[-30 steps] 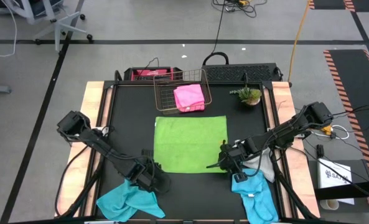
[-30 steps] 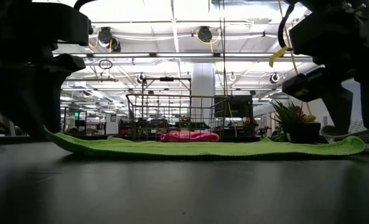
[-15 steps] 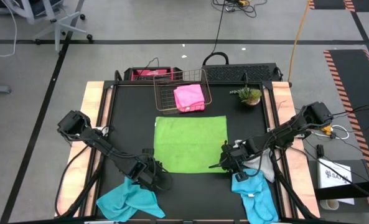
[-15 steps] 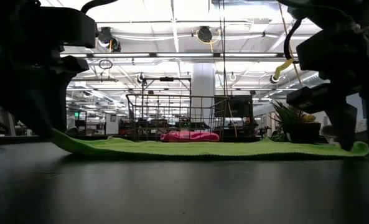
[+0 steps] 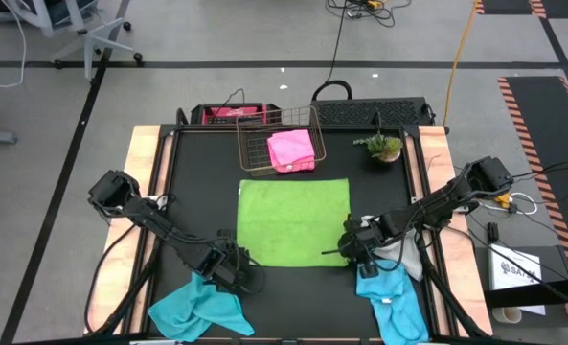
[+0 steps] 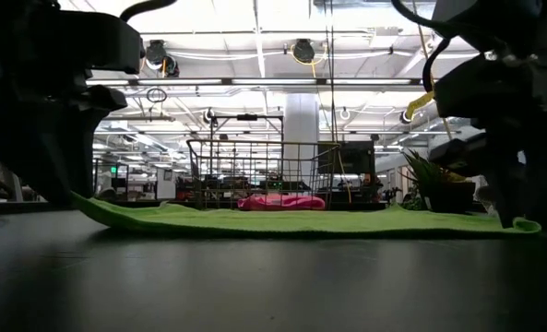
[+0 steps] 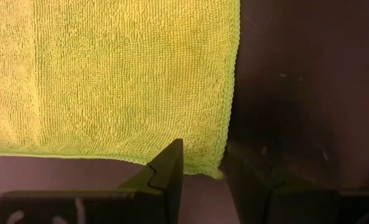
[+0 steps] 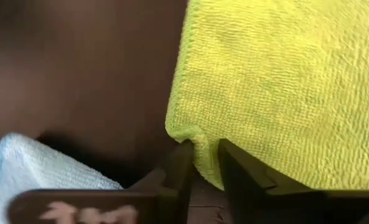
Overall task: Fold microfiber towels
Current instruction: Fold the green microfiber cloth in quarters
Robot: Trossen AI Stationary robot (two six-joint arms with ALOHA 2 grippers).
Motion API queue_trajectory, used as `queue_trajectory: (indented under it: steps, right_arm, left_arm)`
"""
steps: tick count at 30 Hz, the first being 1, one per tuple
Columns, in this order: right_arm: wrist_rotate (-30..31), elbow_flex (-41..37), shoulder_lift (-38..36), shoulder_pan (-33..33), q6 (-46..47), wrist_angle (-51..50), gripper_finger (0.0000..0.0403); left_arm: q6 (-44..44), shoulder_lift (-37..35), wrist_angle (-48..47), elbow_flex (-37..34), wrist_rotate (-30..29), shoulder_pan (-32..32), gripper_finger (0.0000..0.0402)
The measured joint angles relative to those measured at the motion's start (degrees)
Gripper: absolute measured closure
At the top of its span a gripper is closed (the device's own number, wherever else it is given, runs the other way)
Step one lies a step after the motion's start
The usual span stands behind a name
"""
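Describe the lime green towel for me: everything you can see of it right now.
The lime green towel is a looped microfibre square with a stitched hem, spread flat mid-table in front of the wire basket. The left gripper straddles its near left corner, jaws apart. The right gripper is closing on the near right corner, which bunches up between the fingers.

This is a large open robotics lab or workshop floor. Seen from above, the black worktop (image 5: 193, 192) stands on a grey floor (image 5: 216, 38) marked with taped lines, with loose cables (image 5: 333, 48) trailing across it and an office chair base (image 5: 97, 43) nearby. The level view shows a high industrial ceiling with bright strip lights (image 6: 255, 83), exposed ducts and a wide pillar (image 6: 301, 129).
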Motion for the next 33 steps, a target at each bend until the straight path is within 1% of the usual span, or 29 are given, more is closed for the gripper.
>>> queue_trajectory:
  steps: [3,4,6,9,12,13,16,20,26,33]
  right_arm:
    - [-0.09,-0.04,0.00,0.00,4.67,0.04,0.0386]
    - [-0.12,-0.07,0.01,0.00,5.96,0.26,0.0394]
    - [-0.14,-0.08,0.03,0.02,8.51,0.99,0.0395]
    - [-0.21,-0.17,0.13,0.02,11.89,3.37,0.0399]
    - [-0.15,-0.17,0.13,0.04,13.78,5.29,0.0400]
    - [-0.15,-0.17,0.13,0.04,14.33,5.63,0.0400]
    - [-0.13,-0.15,0.13,0.02,15.16,6.47,0.0401]
    - [-0.09,-0.17,0.13,0.04,17.16,6.43,0.0402]
    - [-0.04,-0.15,0.13,0.04,20.73,6.61,0.0402]
    - [0.09,-0.15,0.12,0.04,22.63,11.35,0.0402]
  left_arm:
    - [-1.17,0.00,0.01,0.00,-0.01,0.00,0.0284]
    - [-1.93,0.00,0.00,0.02,0.00,0.00,0.0285]
    - [-3.92,0.00,-0.02,0.00,0.03,0.03,0.0293]
    - [-8.54,0.00,-0.02,0.01,0.73,0.27,0.0327]
    - [-12.80,0.00,-0.03,0.02,4.37,0.94,0.0380]
    - [-14.12,0.00,-0.01,0.00,5.47,1.18,0.0390]
    - [-16.72,0.00,0.00,0.00,6.01,1.44,0.0390]
    - [-17.05,0.00,-0.02,0.00,6.58,1.59,0.0397]
    - [-22.19,0.00,0.12,0.00,13.09,3.16,0.0398]
    - [-25.46,0.00,1.52,0.01,14.07,4.37,0.0398]
